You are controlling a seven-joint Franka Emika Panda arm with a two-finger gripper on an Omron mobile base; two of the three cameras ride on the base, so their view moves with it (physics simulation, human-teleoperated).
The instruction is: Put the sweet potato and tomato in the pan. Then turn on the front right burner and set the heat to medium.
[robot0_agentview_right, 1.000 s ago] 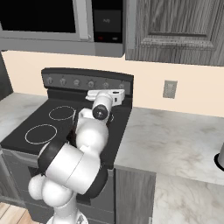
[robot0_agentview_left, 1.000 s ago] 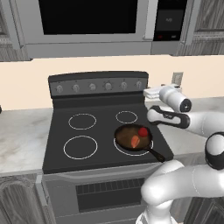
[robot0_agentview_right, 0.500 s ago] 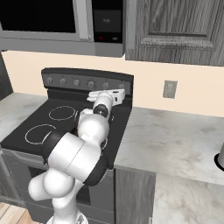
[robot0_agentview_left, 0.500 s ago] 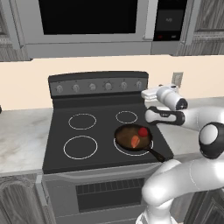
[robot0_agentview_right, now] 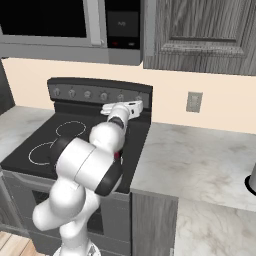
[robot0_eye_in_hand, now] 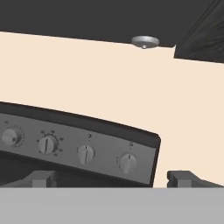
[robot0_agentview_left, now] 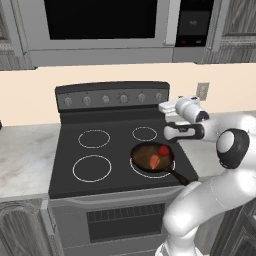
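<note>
The sweet potato (robot0_agentview_left: 154, 161) and tomato (robot0_agentview_left: 163, 150) are sat in the pan (robot0_agentview_left: 144, 154) on the front right burner (robot0_agentview_left: 135, 169). The gripper (robot0_agentview_left: 165, 107) is held near the rightmost knob (robot0_eye_in_hand: 127, 162), fingers (robot0_eye_in_hand: 180, 178) spread wide, nothing gripped.

One pan (robot0_agentview_left: 151, 158) – one tomato (robot0_agentview_left: 163, 150), one sweet potato (robot0_agentview_left: 155, 161); four burner rings.

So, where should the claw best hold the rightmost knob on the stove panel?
The rightmost knob stands out from the upright panel, its ridge nearly vertical. I would pinch that ridge, one finger on each flank, coming straight from the front.
</note>
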